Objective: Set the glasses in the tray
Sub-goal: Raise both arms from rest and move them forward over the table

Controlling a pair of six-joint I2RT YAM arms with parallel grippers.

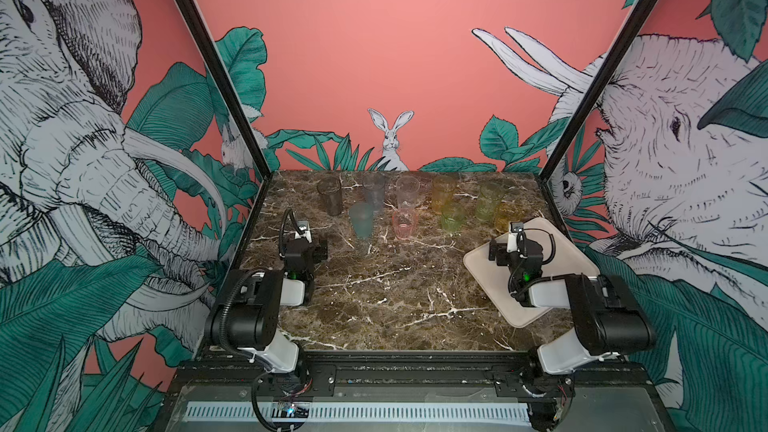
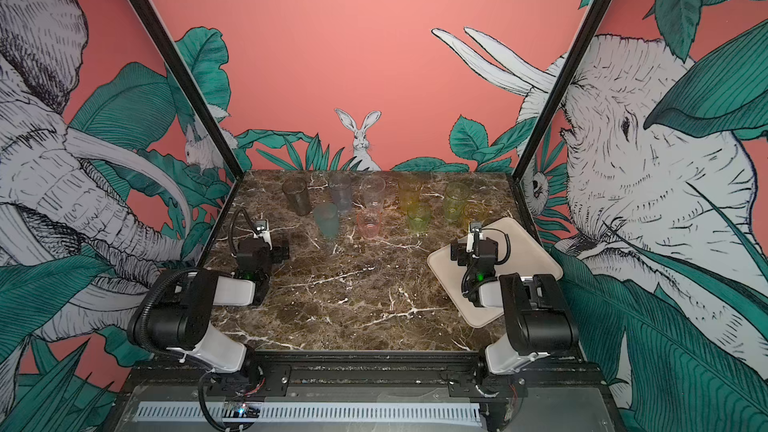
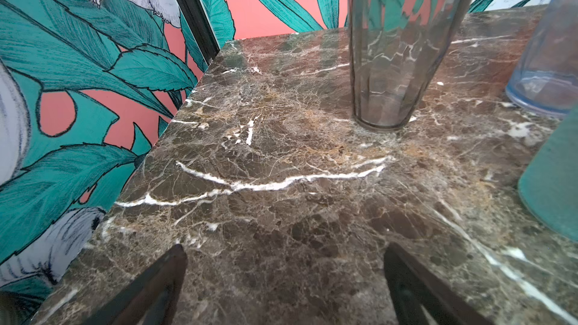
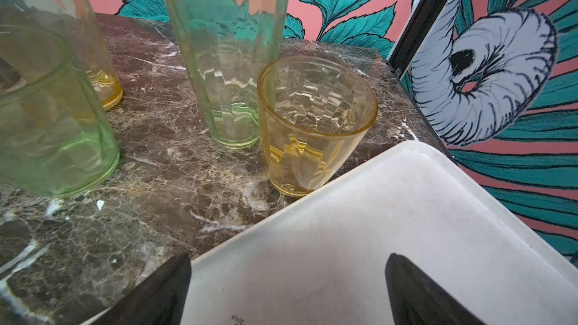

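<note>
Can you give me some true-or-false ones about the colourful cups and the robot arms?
1. No glass stands in the tray yet. True.
2. The right gripper is holding a yellow glass. False: its fingers are open and empty, above the tray.
3. The pink glass is a short one. True.
4. The smoky grey glass lies on its side. False: it stands upright on the table.
5. The short amber glass stands close beside the tray's edge. True.
</note>
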